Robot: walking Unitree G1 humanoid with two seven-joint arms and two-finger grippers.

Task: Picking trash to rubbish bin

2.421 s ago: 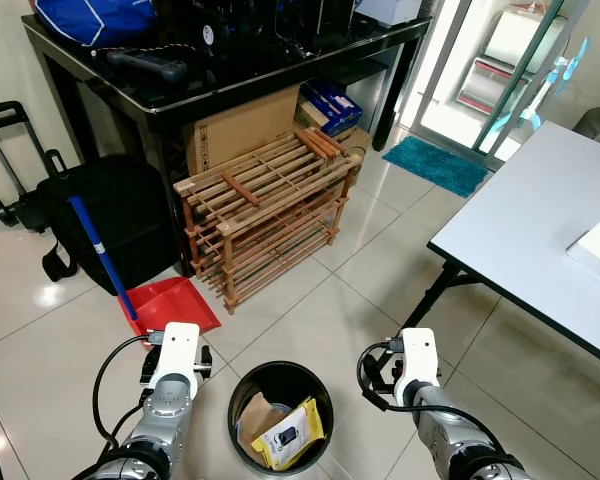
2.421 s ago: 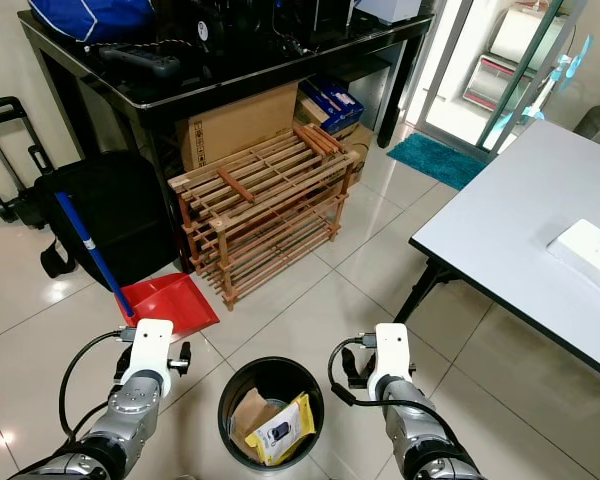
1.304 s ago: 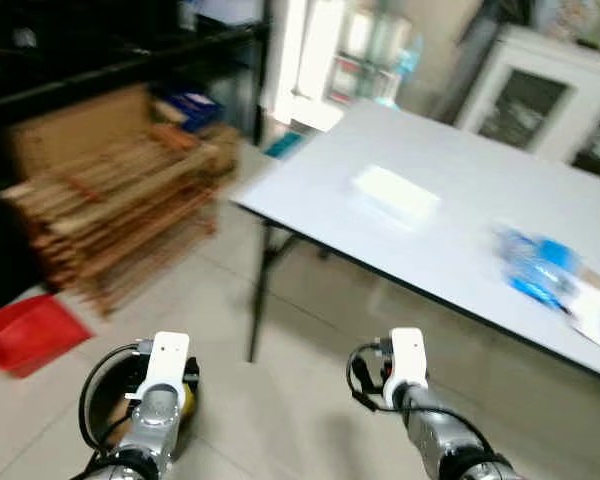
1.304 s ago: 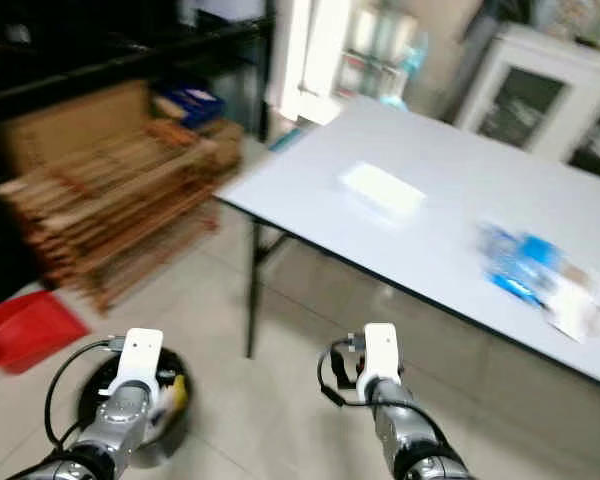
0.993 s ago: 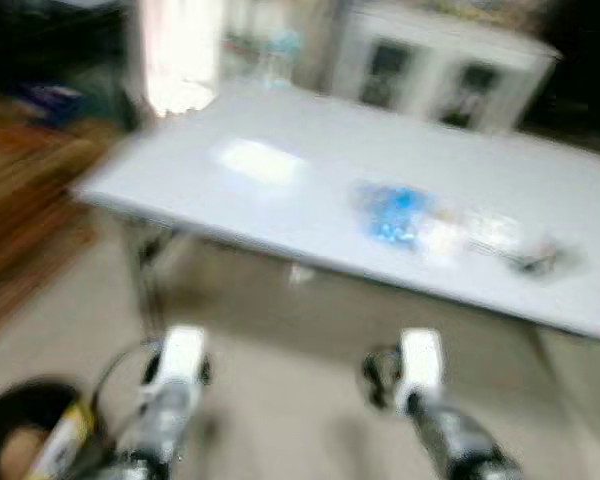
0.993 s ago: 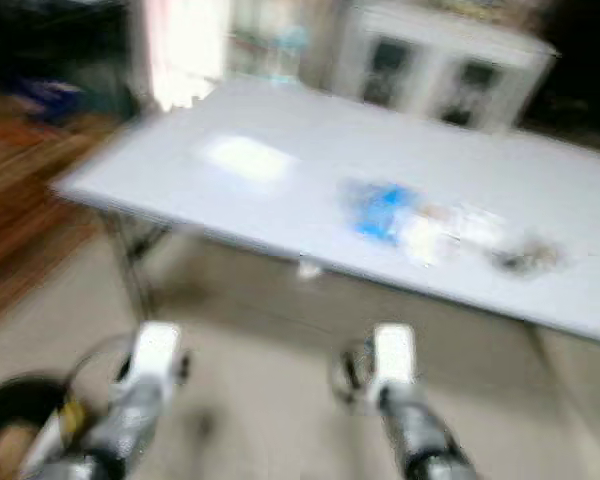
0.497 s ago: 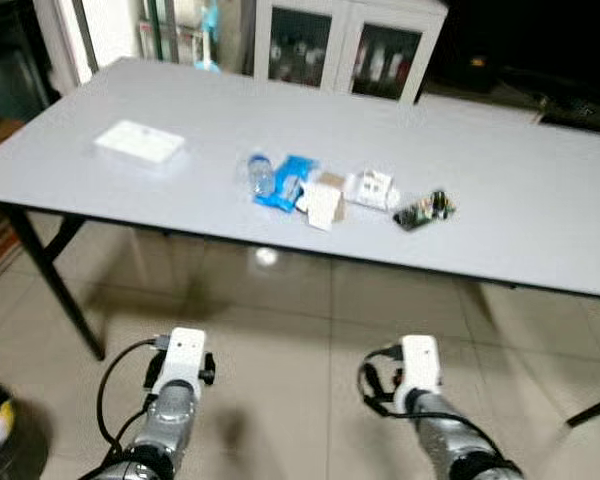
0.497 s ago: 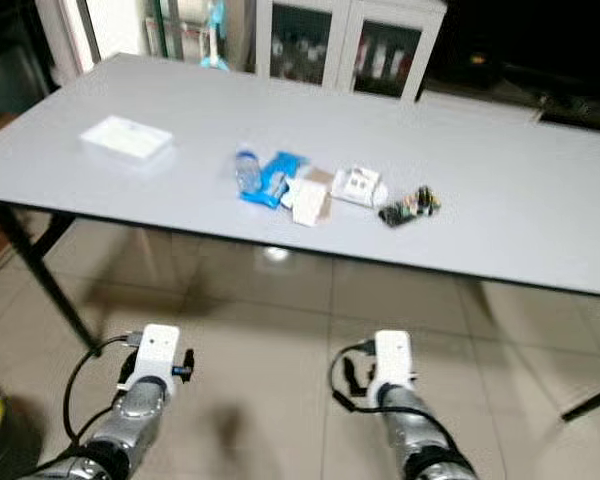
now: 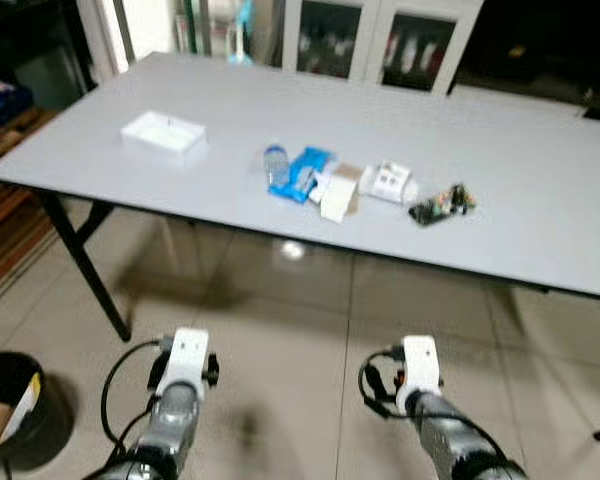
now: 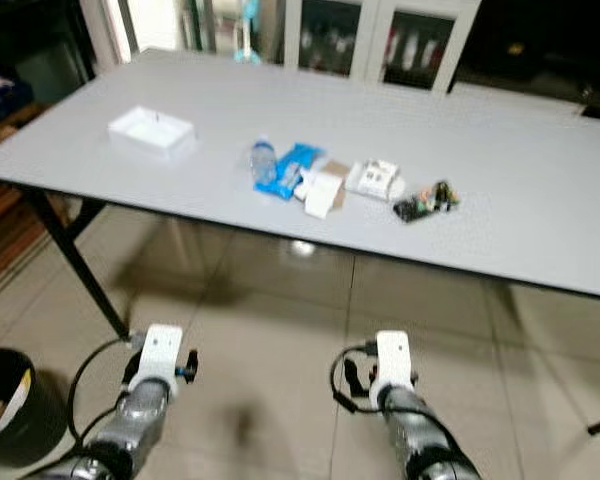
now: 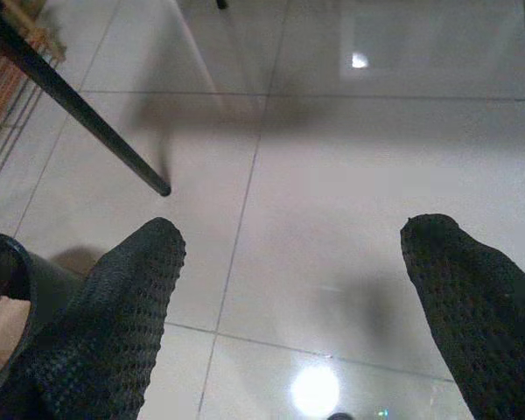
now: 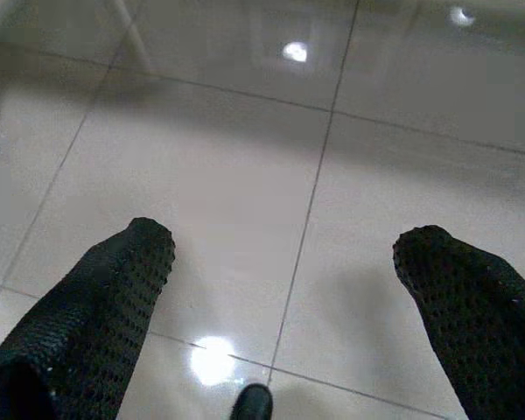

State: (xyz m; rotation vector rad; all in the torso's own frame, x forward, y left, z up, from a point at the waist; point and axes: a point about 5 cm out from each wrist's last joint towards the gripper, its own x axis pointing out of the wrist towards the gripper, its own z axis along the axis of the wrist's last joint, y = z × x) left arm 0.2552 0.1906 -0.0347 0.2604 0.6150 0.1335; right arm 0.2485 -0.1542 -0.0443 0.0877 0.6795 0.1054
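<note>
- Head views: the trash sits in a loose row on the desk (image 9: 540, 215), ahead of and above both my pincers: a plastic bottle (image 9: 276, 166) and blue wrapper (image 9: 302, 175) nearer my left pincer (image 11: 289, 289), a paper scrap (image 9: 337, 193), small white pack (image 9: 389, 181) and dark crumpled bit (image 9: 440, 207) nearer my right pincer (image 12: 284, 280). The row's long axis runs across my front, close to the desk's near edge. A white box (image 9: 164, 133) lies apart, further to my left. The rubbish bin (image 9: 10, 410) stands on the floor (image 9: 300, 330) beside and outward of my left arm, already holding some rubbish.
- Left wrist view: my fingers (image 11: 114, 315) are spread wide, holding nothing, over bare tile; a desk leg (image 11: 79, 109) stands ahead, the bin's rim close by one finger.
- Right wrist view: fingers (image 12: 96, 306) equally wide, empty, open floor ahead. I judge the right arm has the freer reach.
</note>
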